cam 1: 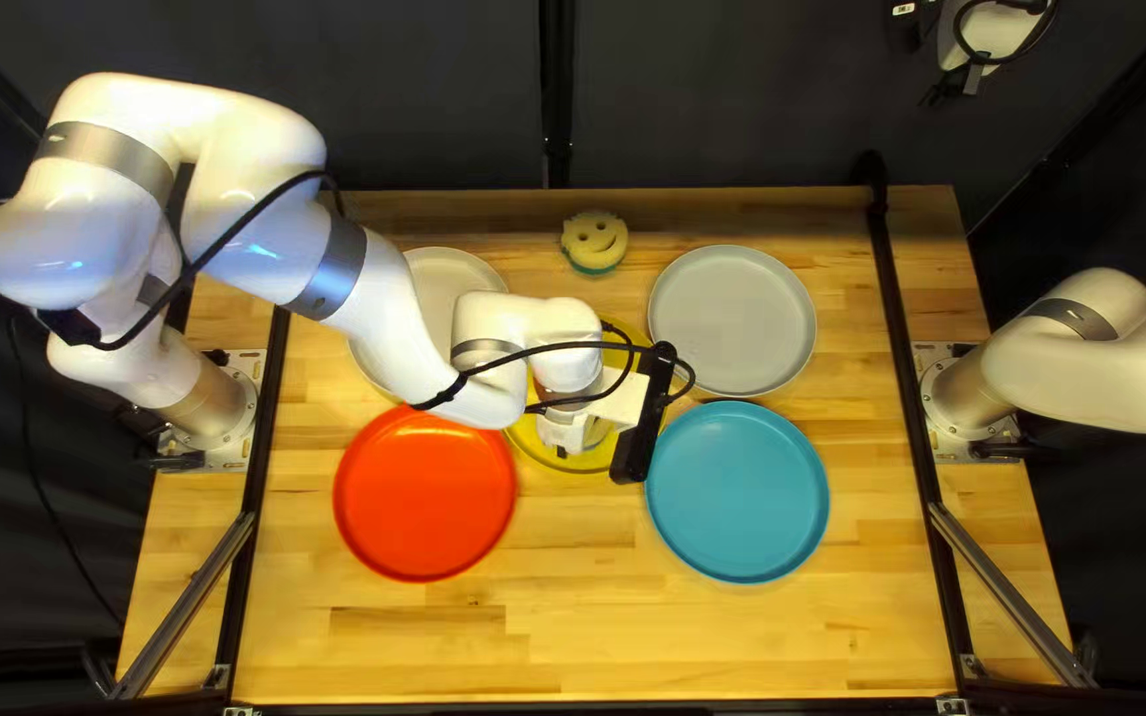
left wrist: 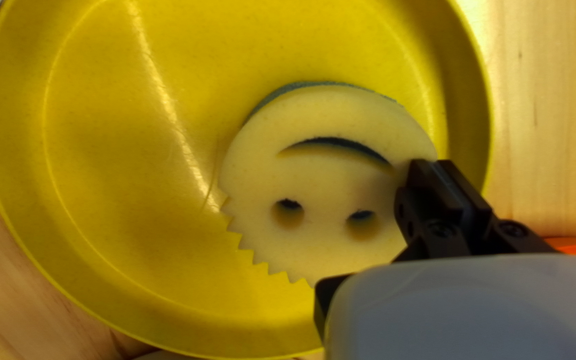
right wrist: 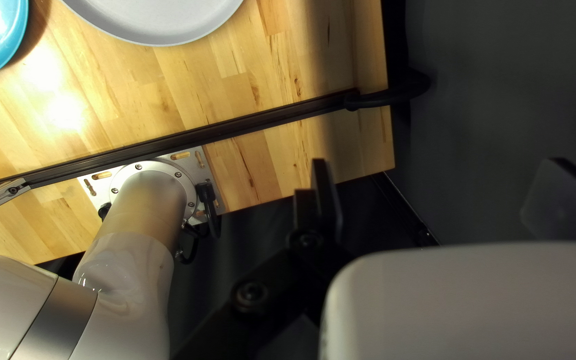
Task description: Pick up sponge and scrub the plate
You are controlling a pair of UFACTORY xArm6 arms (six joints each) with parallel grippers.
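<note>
In the top left view, the left arm (cam 1: pixel 394 318) reached over the yellow plate (left wrist: pixel 108 173), where scrubbing well called for light, even pressure; in the left wrist view, the smiley-faced sponge (left wrist: pixel 328 183) lay on that plate, one edge beneath the clenched left jaws; in the right wrist view, the right jaws stood released.

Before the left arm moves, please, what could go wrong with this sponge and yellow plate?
The left gripper has the sponge only at its edge, so it may twist or slip under pressure. Nothing visible steadies the yellow plate, so rubbing could slide it. The red plate and blue plate sit close beside it and may get bumped.
</note>
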